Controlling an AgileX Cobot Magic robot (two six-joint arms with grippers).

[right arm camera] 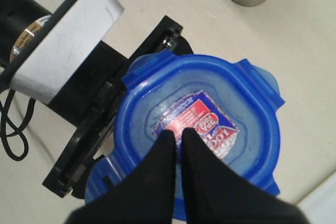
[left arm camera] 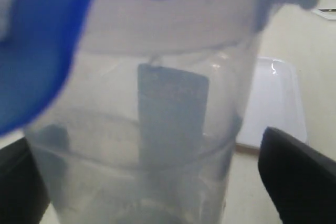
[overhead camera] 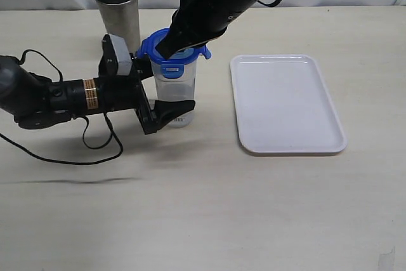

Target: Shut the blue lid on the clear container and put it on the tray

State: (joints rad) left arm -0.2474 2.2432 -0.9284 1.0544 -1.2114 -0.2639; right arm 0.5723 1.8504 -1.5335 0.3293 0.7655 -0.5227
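Observation:
The clear container (overhead camera: 175, 85) stands upright on the table with the blue lid (overhead camera: 151, 46) lying on its mouth, sticker up. My right gripper (overhead camera: 169, 52) is shut, and its tips (right arm camera: 175, 134) press down on the blue lid (right arm camera: 241, 98) at the sticker. My left gripper (overhead camera: 167, 94) is open, one finger on each side of the container's lower part. In the left wrist view the container (left arm camera: 157, 129) fills the frame, with a gap showing before the right-hand finger (left arm camera: 296, 174). The tray (overhead camera: 285, 103) lies to the right of the container with nothing on it.
A grey metal cup (overhead camera: 117, 11) stands just behind and to the left of the container, close to the left arm. The left arm's black cable (overhead camera: 89, 150) loops over the table at the front left. A corner of the tray (left arm camera: 278, 103) shows beyond the container.

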